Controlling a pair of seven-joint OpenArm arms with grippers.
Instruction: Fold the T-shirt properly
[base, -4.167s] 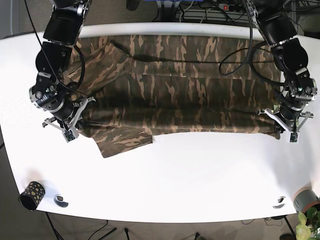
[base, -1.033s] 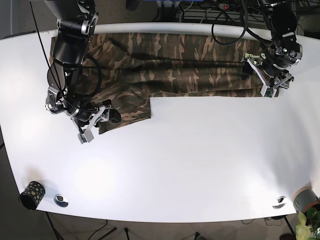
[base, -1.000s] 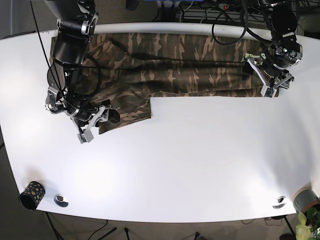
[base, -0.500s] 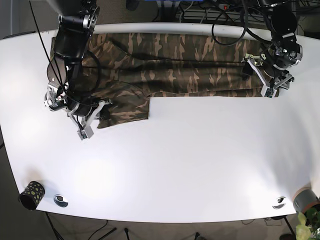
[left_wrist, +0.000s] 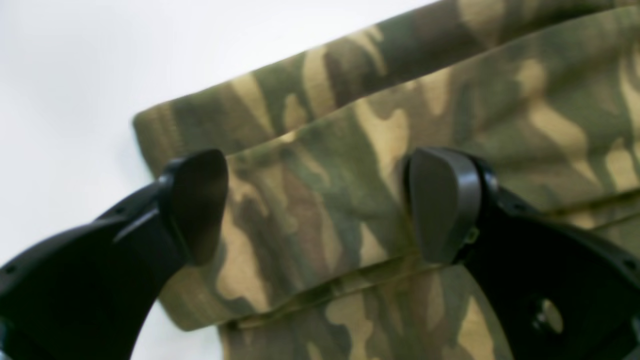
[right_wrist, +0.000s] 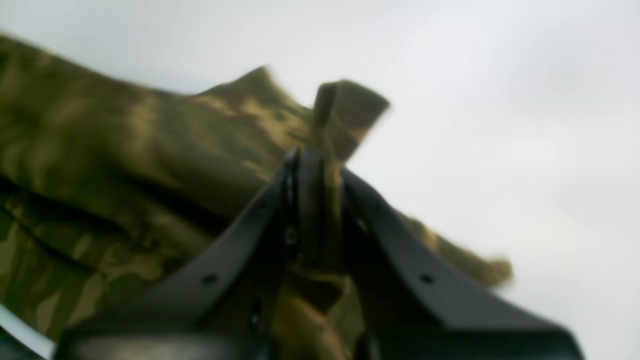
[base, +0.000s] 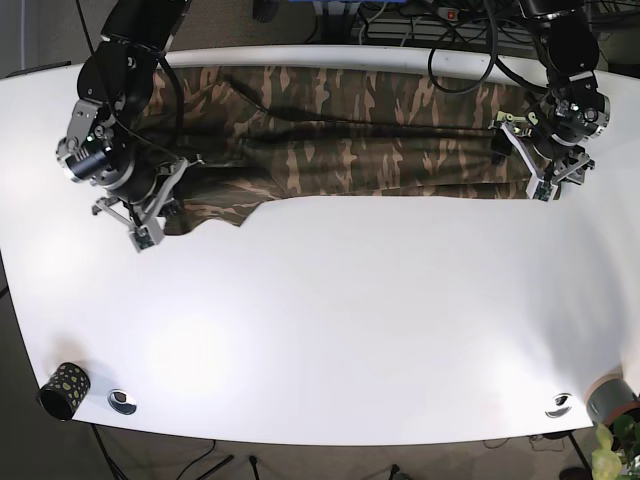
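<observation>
The camouflage T-shirt (base: 350, 140) lies folded into a long band across the far part of the white table (base: 350, 330). My right gripper (base: 150, 218), at the left of the base view, is shut on a fold of the shirt's cloth (right_wrist: 327, 150), which stands up between its fingers (right_wrist: 305, 200). My left gripper (base: 537, 172), at the right of the base view, is open. In the left wrist view its fingertips (left_wrist: 197, 200) straddle the shirt's layered corner (left_wrist: 310, 165) without closing on it.
A patterned cup (base: 63, 388) and a small metal disc (base: 122, 401) sit at the front left corner. Another disc (base: 558, 405) and a grey pot with a plant (base: 610, 400) sit at the front right. Cables (base: 400, 20) run behind the table.
My right gripper has pulled the sleeve flap from the lower left up and leftward, so the flap now sticks out only a little. My left gripper has moved across and down and opened.
</observation>
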